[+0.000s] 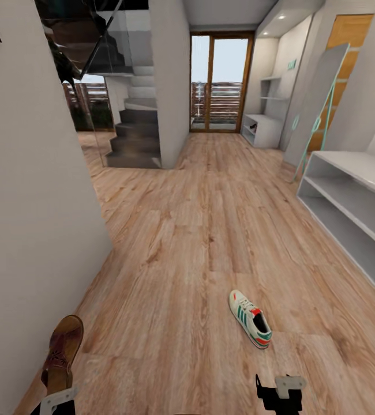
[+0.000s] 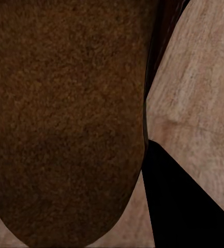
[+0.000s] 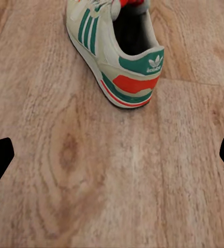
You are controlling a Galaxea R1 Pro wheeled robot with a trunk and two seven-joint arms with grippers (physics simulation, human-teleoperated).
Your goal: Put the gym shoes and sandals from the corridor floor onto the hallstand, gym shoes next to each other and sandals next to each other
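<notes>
Grainy brown sandal (image 2: 65, 119) in left gripper (image 1: 57, 397); striped sneaker (image 3: 117, 51) on wood planks (image 1: 199, 230).

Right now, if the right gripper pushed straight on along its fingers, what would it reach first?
Probably bare corridor floor: the right gripper is open and angled down at the planks. The gym shoe lies just beyond, heel toward it.

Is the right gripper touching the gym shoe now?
Apart. In the right wrist view, bare floor lies between the right gripper and the gym shoe.
</notes>
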